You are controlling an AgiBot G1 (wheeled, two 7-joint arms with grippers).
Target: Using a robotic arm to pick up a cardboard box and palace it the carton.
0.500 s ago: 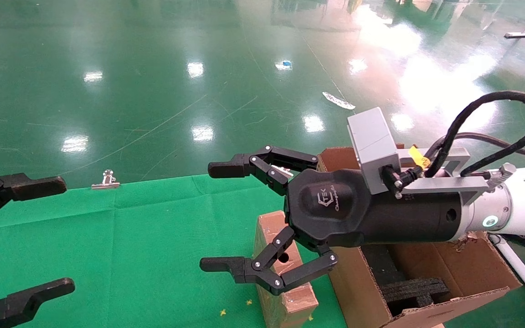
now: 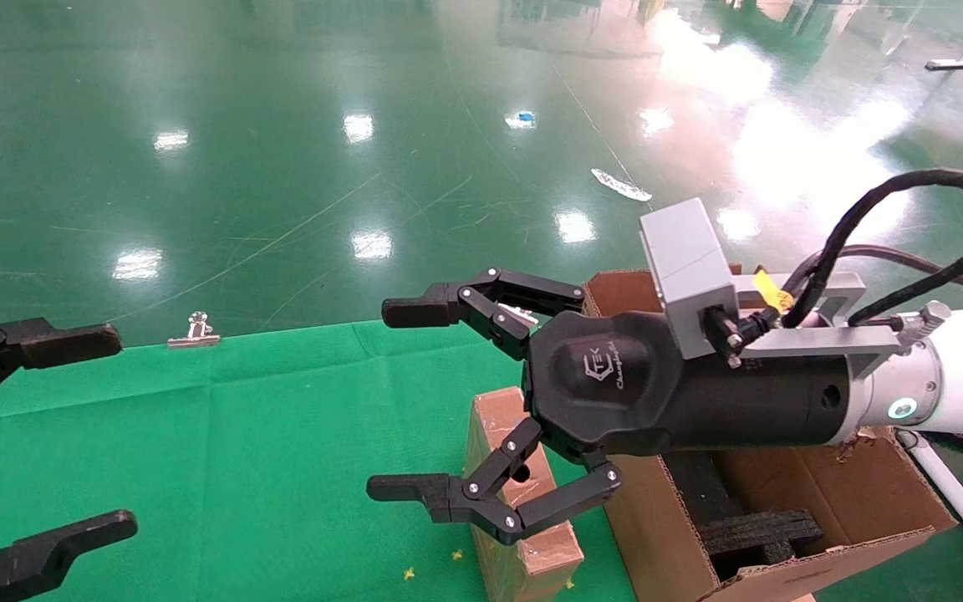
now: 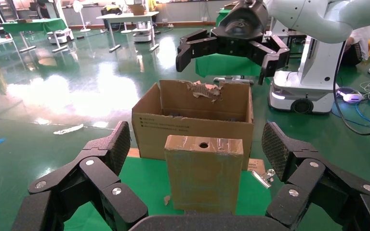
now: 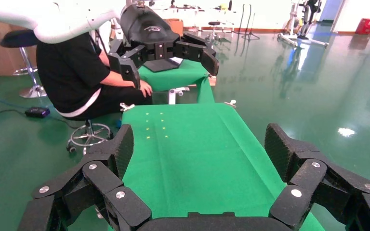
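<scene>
Brown cardboard box [image 3: 204, 173] with punched hole stands upright beneath the wide-open, empty right gripper [image 2: 402, 400].

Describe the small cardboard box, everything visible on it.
The cardboard box is small, narrow, plain brown, with a round punched hole near its top and glossy clear tape over the top edge. It stands upright on the green cloth, close beside the carton. The right gripper hangs open above it; nothing grips it.
</scene>
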